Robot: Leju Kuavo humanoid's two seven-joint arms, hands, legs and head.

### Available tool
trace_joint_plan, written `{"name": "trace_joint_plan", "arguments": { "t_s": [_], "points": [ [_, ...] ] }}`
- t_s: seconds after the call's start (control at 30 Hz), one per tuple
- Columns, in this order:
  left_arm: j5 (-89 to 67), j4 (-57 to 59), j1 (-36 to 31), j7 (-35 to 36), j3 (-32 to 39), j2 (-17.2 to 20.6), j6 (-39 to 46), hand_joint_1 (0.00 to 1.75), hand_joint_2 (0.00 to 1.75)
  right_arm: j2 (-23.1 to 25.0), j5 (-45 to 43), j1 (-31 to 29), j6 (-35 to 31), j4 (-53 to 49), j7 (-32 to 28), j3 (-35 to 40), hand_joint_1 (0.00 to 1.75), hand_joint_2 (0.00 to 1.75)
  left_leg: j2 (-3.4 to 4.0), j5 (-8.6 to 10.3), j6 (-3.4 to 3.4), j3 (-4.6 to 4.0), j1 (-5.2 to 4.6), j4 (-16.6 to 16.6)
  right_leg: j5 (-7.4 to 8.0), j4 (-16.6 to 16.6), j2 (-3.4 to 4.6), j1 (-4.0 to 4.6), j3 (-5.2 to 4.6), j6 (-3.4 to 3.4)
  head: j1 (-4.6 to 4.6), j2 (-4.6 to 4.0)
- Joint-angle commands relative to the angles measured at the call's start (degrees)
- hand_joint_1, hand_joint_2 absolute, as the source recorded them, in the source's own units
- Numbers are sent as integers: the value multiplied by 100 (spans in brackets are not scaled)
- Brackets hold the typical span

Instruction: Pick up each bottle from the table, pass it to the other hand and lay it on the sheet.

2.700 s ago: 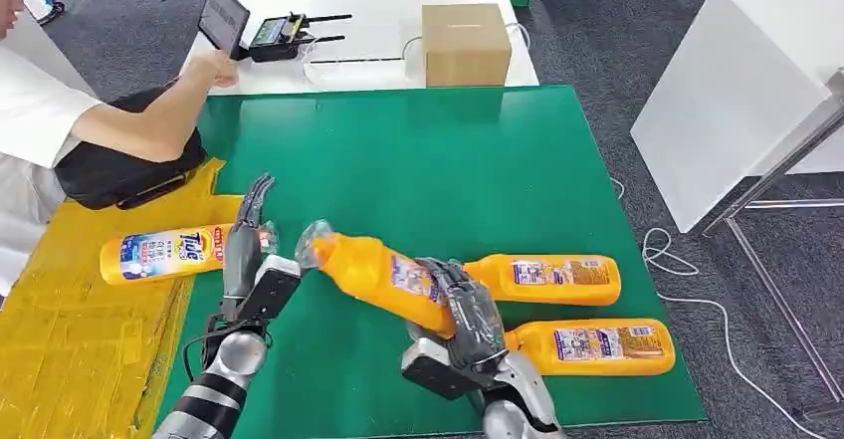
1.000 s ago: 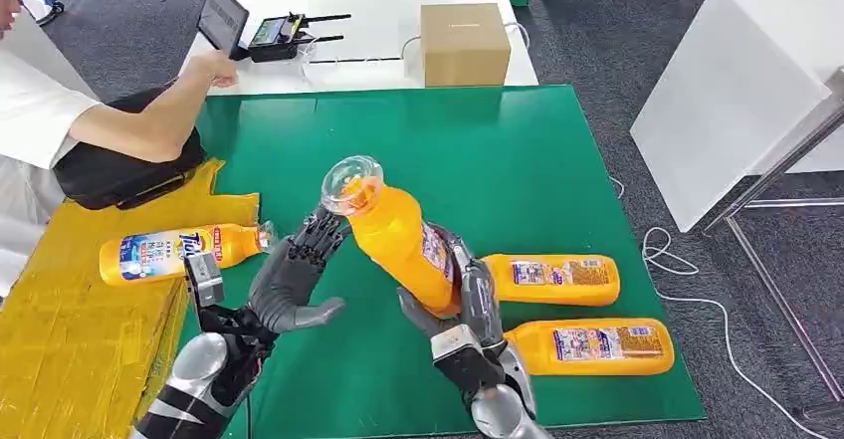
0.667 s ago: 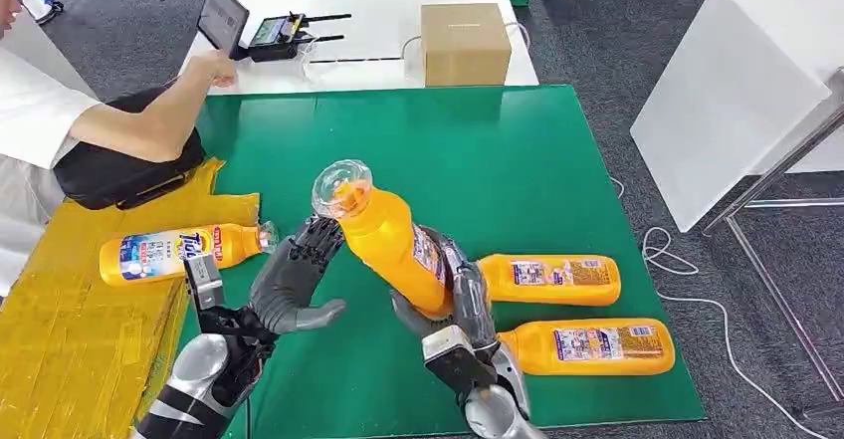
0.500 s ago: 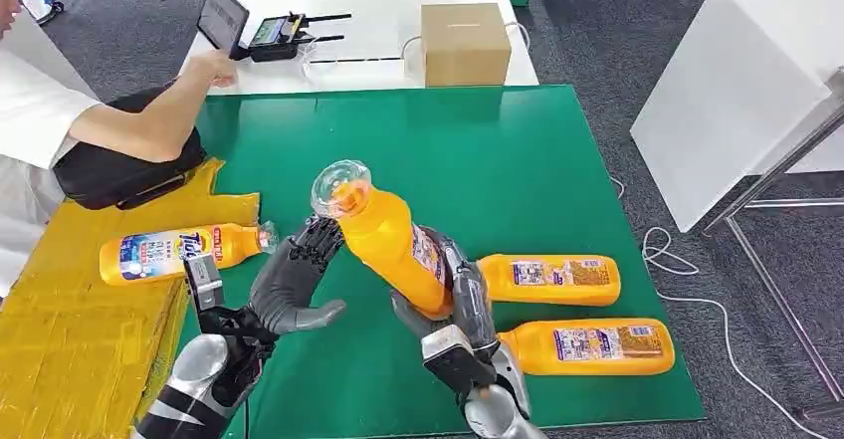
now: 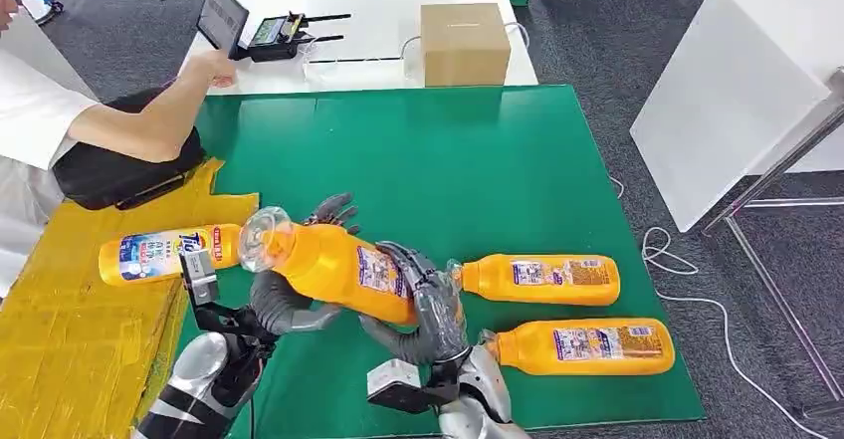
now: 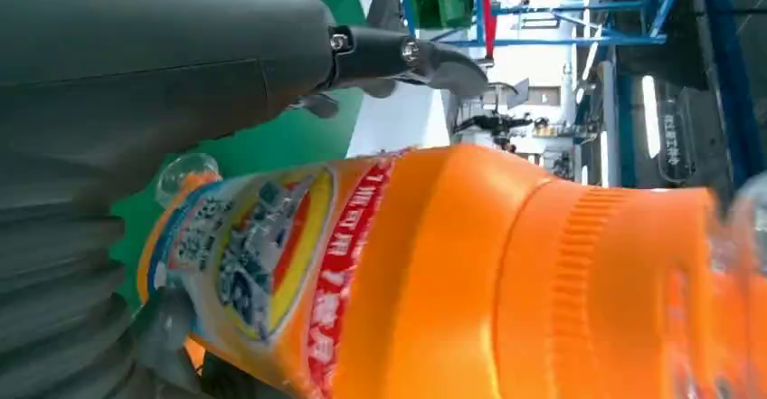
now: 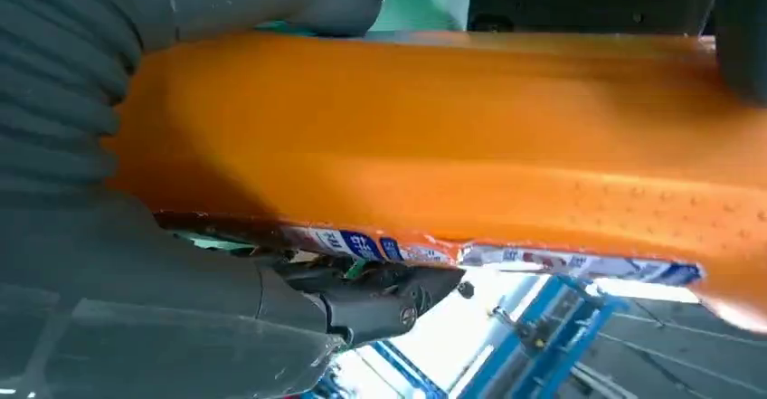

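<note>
My right hand [image 5: 430, 308] grips an orange bottle [image 5: 338, 268] around its labelled body and holds it tilted low, its clear cap [image 5: 263, 240] pointing left. The neck end lies across my left hand [image 5: 283, 306], whose fingers [image 5: 334, 208] stand straight behind the bottle with the thumb below it. In the left wrist view the bottle [image 6: 452, 272] sits close against the palm under an outstretched finger [image 6: 398, 55]. The right wrist view has the bottle [image 7: 452, 118] wrapped by my right hand [image 7: 136, 281]. Another bottle [image 5: 169, 252] lies on the yellow sheet [image 5: 80, 349].
Two more orange bottles [image 5: 542, 280] [image 5: 587, 346] lie on the green mat [image 5: 448, 160] at the right. A person [image 5: 60, 120] leans on a black bag [image 5: 119, 175] at the left. A cardboard box [image 5: 465, 43] stands behind, a white table [image 5: 737, 81] to the right.
My right hand has lifted the tilted bottle, keeping its neck by my left hand. The left hand has risen and moved across.
</note>
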Motion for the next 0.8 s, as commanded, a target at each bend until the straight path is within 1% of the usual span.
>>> {"name": "trace_joint_plan", "arguments": {
  "t_s": [0.03, 0.13, 0.17, 0.27, 0.5, 0.63, 0.67, 0.7, 0.73, 0.8],
  "points": [
    [147, 524, -382, 106, -146, -73, 19, 0, 175, -94, 437, -449, -247, 1036, 28, 892, 175, 175, -8, 1, -1, 7, 2, -6, 0, -7, -8, 2, 10, 3, 0, 0],
    [188, 546, -408, 116, -128, -75, 41, 0, 175, -93, 498, -499, -243, 1108, 61, 1000, 175, 175, -12, 1, -3, 6, 4, -4, 0, -9, -13, 5, 11, 3, 0, 0],
    [197, 547, -412, 117, -123, -77, 46, 0, 175, -96, 511, -507, -245, 1119, 70, 1016, 175, 175, -17, 1, -6, 18, 13, -10, 1, -21, -19, 13, 28, 5, -2, 0],
    [214, 544, -414, 118, -104, -88, 66, 0, 175, -104, 530, -529, -244, 1155, 106, 1050, 175, 175, -14, 1, -3, 8, 7, -4, 0, -10, -15, 7, 13, 3, 0, 0],
    [396, 481, -344, 117, 102, -226, 304, 0, 175, -106, 525, -575, -245, 1259, 226, 1080, 175, 175, -15, 1, -3, 10, 7, -6, 0, -13, -18, 8, 15, 5, 0, 0],
    [396, 481, -344, 117, 102, -226, 304, 0, 175, -106, 525, -575, -245, 1259, 226, 1080, 175, 175, -10, 1, -2, 3, 3, -3, -1, -6, -11, 5, 5, 3, 0, 0],
    [396, 481, -344, 117, 102, -226, 304, 0, 175, -106, 525, -575, -245, 1259, 226, 1080, 175, 175, -18, -1, -4, 17, 12, -8, -1, -19, -20, 13, 25, 7, 0, 0],
    [396, 481, -344, 117, 102, -226, 304, 0, 175, -106, 525, -575, -245, 1259, 226, 1080, 175, 175, -11, 1, -2, 4, 4, -4, -1, -8, -12, 5, 7, 3, 0, 0],
    [396, 481, -344, 117, 102, -226, 304, 0, 175, -106, 525, -575, -245, 1259, 226, 1080, 175, 175, -17, -1, -3, 13, 9, -8, -2, -15, -20, 10, 20, 6, 0, 0],
    [396, 481, -344, 117, 102, -226, 304, 0, 175, -106, 525, -575, -245, 1259, 226, 1080, 175, 175, -16, 0, -3, 7, 5, -5, -2, -10, -18, 6, 11, 4, 0, 0]
  ]
}}
